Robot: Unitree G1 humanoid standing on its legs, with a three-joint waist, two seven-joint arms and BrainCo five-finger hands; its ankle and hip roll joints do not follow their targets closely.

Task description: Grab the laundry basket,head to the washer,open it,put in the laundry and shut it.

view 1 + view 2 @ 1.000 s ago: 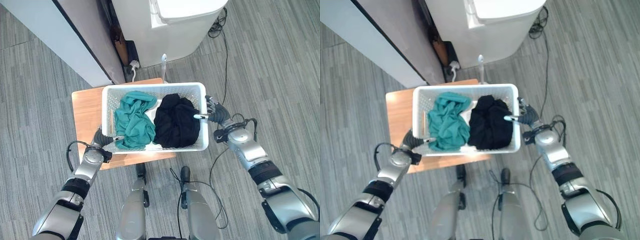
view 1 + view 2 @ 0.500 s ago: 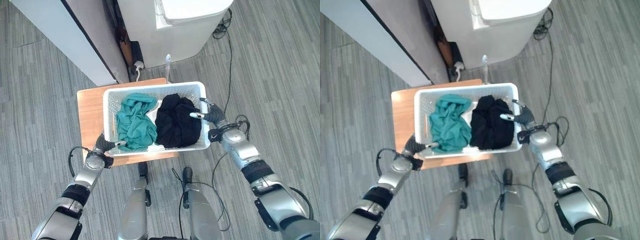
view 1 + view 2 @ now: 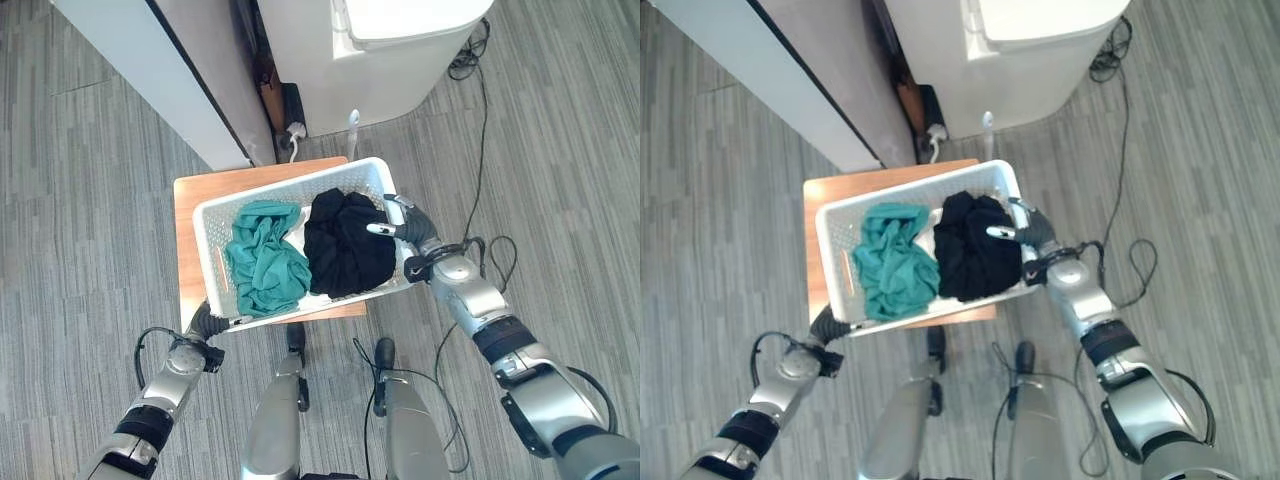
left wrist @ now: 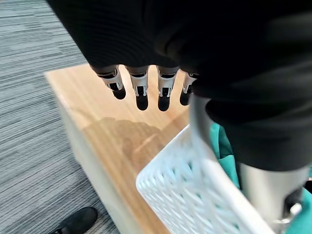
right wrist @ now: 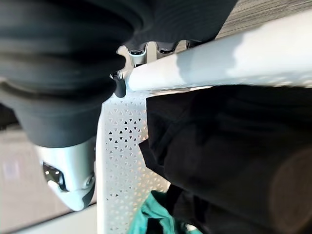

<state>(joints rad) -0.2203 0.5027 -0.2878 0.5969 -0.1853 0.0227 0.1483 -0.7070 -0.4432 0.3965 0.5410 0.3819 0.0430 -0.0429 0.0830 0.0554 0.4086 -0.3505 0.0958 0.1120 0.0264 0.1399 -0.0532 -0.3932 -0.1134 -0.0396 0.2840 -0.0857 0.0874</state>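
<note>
A white laundry basket (image 3: 212,265) hangs skewed over a small wooden table (image 3: 195,195). Its left end pokes past the table's near edge. Inside lie a teal garment (image 3: 262,262) and a black garment (image 3: 345,245). My left hand (image 3: 205,325) is open at the near-left rim, fingers (image 4: 141,92) below it and thumb across the white lattice (image 4: 195,195). My right hand (image 3: 415,238) is open at the right rim (image 5: 234,58), its thumb reaching over the edge beside the black garment (image 5: 234,146). The white washer (image 3: 370,50) stands beyond the table, lid down.
A tall pale panel (image 3: 150,70) runs diagonally at the upper left, a dark gap between it and the washer. Black cables (image 3: 480,90) trail over the grey carpet to the right of the washer. A white plug (image 3: 295,130) lies behind the table.
The basket has turned on the table: its right end swung away from me, its left end came nearer. Both hands stayed at the rim. The camera view has also shifted.
</note>
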